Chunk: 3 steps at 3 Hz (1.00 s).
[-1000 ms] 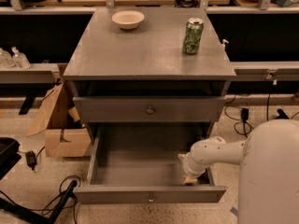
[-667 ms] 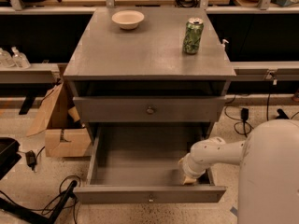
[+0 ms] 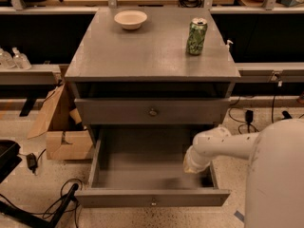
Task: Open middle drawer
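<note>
The middle drawer (image 3: 152, 197) stands pulled far out of the grey cabinet (image 3: 152, 56), showing its plain grey inside and the small knob on its flat front. The taller-fronted top drawer (image 3: 153, 112) above it sits nearly closed. The lowest drawer is hidden beneath the open one. My white arm (image 3: 223, 144) reaches in from the right. My gripper (image 3: 192, 166) hangs down at the drawer's right inner side, mostly hidden behind the wrist.
A white bowl (image 3: 130, 19) and a green can (image 3: 196, 36) stand on the cabinet top. A cardboard box (image 3: 64, 132) sits on the floor to the left, with cables (image 3: 57, 203) in front of it. My white body (image 3: 278, 175) fills the lower right.
</note>
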Motion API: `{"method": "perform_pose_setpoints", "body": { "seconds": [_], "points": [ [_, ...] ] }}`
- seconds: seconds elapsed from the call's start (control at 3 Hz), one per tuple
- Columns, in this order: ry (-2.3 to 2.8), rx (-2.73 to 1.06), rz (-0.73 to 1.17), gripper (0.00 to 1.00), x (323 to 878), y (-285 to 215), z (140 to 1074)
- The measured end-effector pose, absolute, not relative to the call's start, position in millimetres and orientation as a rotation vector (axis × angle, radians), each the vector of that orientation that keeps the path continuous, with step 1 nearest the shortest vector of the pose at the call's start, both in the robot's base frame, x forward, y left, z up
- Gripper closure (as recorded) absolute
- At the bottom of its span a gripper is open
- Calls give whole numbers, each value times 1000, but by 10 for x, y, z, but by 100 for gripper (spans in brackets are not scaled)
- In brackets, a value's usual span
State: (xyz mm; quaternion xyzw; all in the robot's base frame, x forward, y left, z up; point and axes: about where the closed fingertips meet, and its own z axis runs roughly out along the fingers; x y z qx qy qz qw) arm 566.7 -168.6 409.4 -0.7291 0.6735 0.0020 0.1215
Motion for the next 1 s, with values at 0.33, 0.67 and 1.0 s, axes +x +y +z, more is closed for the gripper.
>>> {"method": "perform_pose_setpoints", "body": {
  "seconds": [0.33,0.67,1.0],
  "points": [
    [1940,-2181,-45,100,5832,-1820,4744],
    [1926,-2180,-122,100,5826,-2093,5578],
    [1866,-2096,-245,100,5702,-2360,6588]
  ]
}}
